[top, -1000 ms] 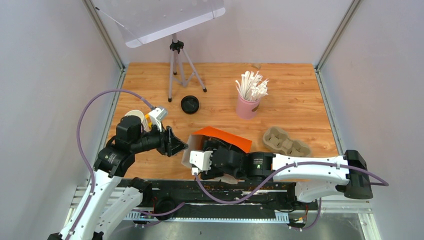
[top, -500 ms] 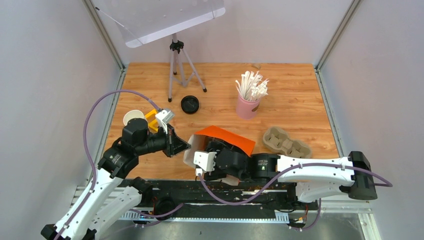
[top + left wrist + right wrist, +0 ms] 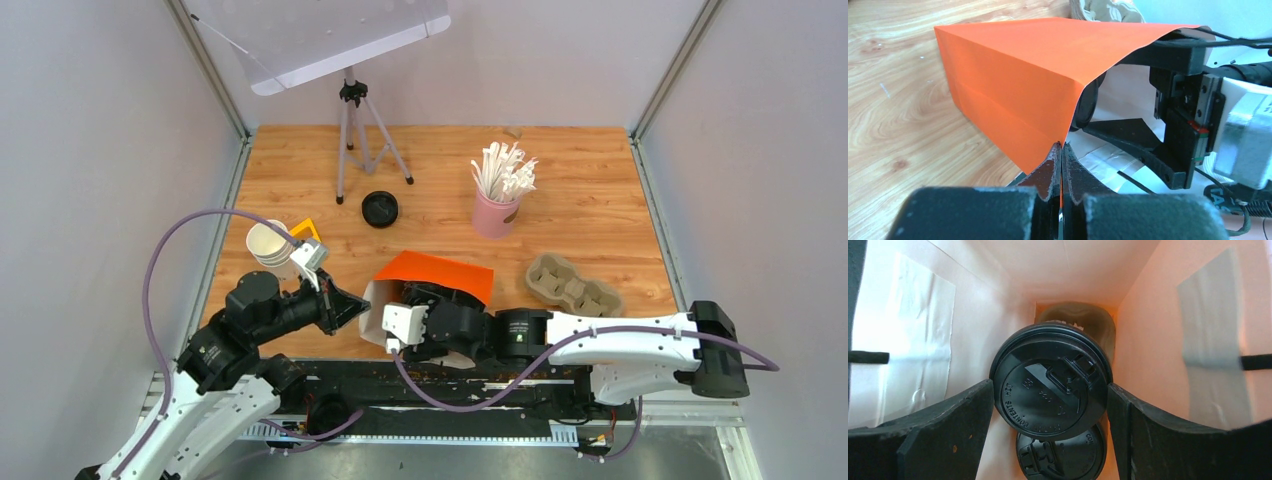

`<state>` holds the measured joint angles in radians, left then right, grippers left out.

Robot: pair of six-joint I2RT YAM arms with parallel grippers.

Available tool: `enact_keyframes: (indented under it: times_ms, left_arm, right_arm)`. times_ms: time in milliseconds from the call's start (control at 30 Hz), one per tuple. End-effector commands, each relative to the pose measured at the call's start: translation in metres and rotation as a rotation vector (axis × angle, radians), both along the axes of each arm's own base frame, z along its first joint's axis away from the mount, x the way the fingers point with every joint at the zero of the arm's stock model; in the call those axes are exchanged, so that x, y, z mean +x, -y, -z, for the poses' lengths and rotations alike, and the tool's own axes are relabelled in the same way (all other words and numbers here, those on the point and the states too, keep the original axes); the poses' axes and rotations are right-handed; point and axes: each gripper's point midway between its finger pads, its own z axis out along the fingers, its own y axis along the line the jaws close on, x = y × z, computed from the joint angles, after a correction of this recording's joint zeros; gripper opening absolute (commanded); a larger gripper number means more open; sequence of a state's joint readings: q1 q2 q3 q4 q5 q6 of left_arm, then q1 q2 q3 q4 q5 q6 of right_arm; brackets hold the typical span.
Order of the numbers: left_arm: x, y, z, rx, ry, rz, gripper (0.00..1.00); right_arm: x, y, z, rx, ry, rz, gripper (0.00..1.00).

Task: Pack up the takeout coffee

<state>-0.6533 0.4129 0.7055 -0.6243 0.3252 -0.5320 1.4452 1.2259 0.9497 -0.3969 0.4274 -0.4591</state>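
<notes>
Three walls (image 3: 100,150) enclose a wooden table (image 3: 600,180) bearing seemingly stacked cups (image 3: 268,245).

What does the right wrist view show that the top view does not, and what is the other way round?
Only the right wrist: the bag's inside, with a lidded cup held in the right gripper and a second lid partly hidden behind it. Only the top: open cups, a loose lid, straws, the tray, and the left gripper pinching the bag's rim. Both: the orange bag.
</notes>
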Motion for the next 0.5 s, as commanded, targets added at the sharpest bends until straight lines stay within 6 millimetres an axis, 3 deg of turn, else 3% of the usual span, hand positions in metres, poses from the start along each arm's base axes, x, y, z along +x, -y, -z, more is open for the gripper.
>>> enact_keyframes:
  times_ms: [0, 233, 467]
  left_arm:
    - [0.000, -0.013, -0.005, -0.005, 0.017, -0.070, 0.00]
    - [-0.005, -0.024, -0.009, 0.003, 0.043, -0.095, 0.00]
    - [-0.010, -0.023, -0.005, -0.020, 0.044, -0.079, 0.00]
  right_arm:
    - [0.003, -0.023, -0.015, 0.033, 0.030, -0.014, 0.80]
    - [0.004, -0.048, -0.014, 0.037, 0.026, -0.028, 0.80]
    - [0.007, -0.062, -0.021, 0.039, 0.043, -0.002, 0.79]
